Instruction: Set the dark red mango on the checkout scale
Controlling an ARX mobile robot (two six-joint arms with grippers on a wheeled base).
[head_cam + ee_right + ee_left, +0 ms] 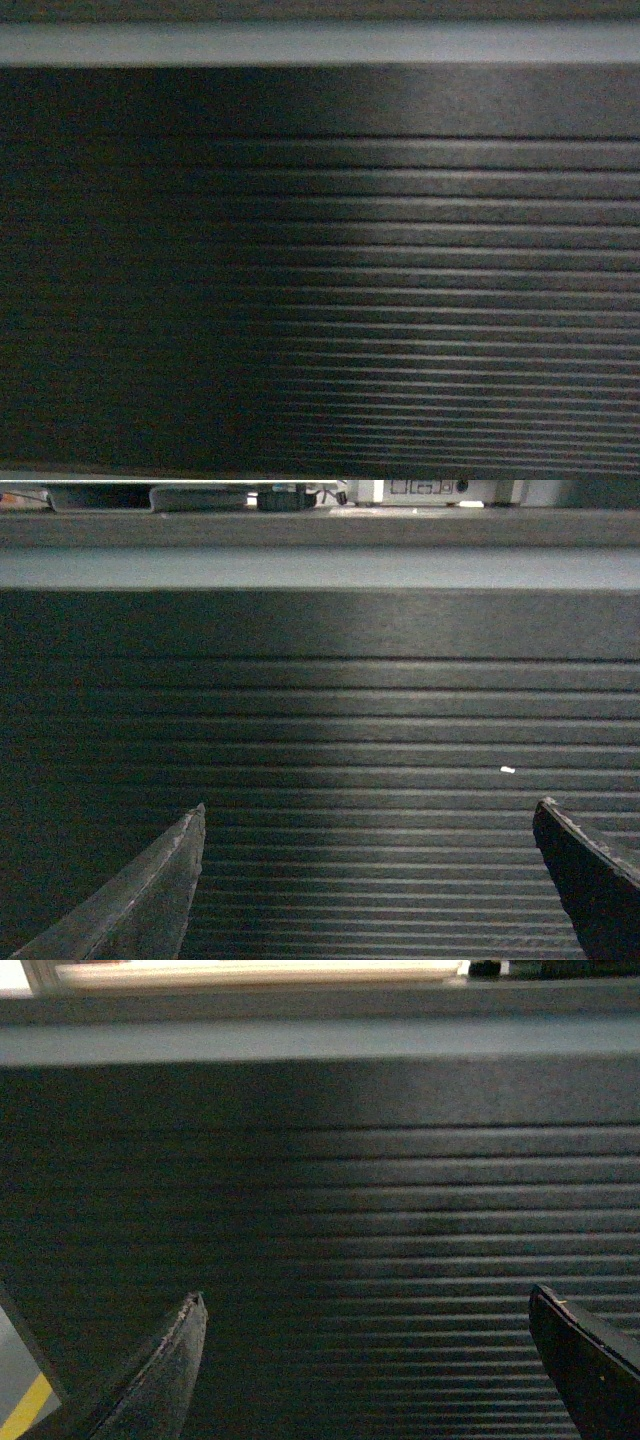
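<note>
Against the ribbed front of the checkout (400, 300), the left gripper (365, 1360) and right gripper (368, 875) both hang wide and empty (approach stage, seemingly). The dark red mango is unseen; next, find it.

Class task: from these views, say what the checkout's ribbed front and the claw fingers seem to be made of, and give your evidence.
Checkout front: probably moulded or laminated panel, dark brown-black, satin; the even horizontal ribs catch soft highlights. Left claw fingers: apparently hard black plastic, matte, with a scuffed pale edge. Right claw fingers look alike.
</note>
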